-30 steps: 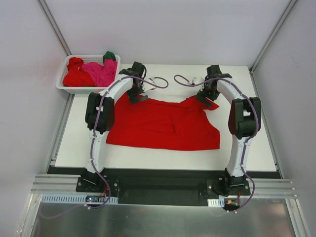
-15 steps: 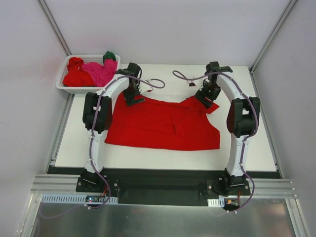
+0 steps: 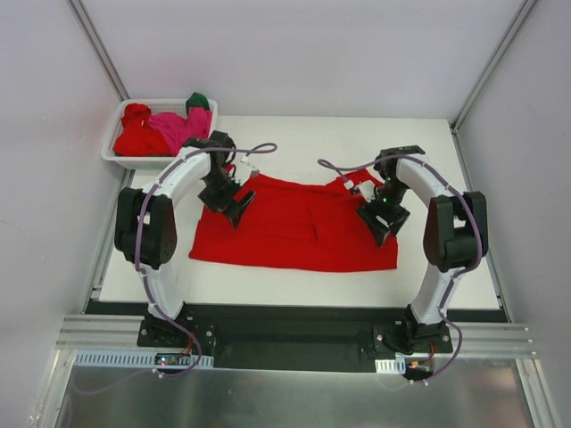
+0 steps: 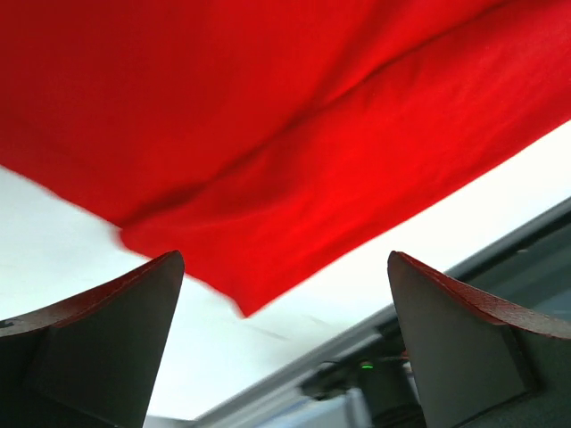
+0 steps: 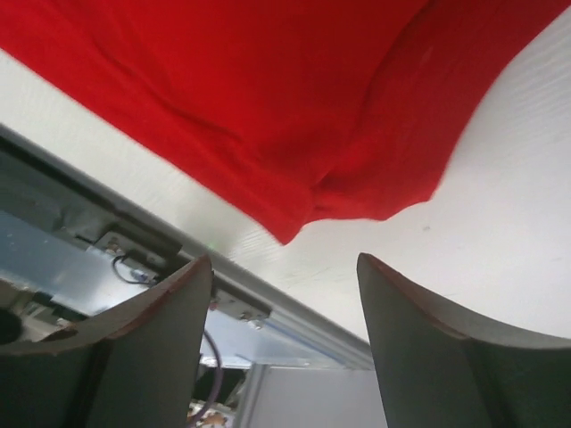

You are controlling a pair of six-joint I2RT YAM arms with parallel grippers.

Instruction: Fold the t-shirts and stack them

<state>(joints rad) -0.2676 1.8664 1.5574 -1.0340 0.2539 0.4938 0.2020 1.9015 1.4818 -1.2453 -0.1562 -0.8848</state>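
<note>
One bright red t-shirt [image 3: 294, 227] lies spread flat on the white table [image 3: 294, 143]. My left gripper [image 3: 234, 207] hovers over its left side, open, with nothing between its fingers. In the left wrist view the t-shirt [image 4: 268, 134] fills the top, and one cloth corner points down between the left gripper's [image 4: 285, 357] jaws. My right gripper [image 3: 379, 223] hangs over the t-shirt's right side, open and empty. The right wrist view shows the t-shirt's [image 5: 268, 107] near corner just above the right gripper [image 5: 285, 348]. More t-shirts lie crumpled in the basket: red [image 3: 138, 135], magenta-pink [image 3: 183, 129] and dark green [image 3: 198, 100].
The white lattice basket [image 3: 120, 159] stands at the table's far left corner. Metal frame posts rise at both back corners. A black rail [image 3: 294, 312] runs along the table's near edge, just in front of the t-shirt's hem.
Both grippers have come away from the t-shirt's far edge toward the near side. The left one swung over the left side, the right one over the right side. The t-shirt stays flat.
</note>
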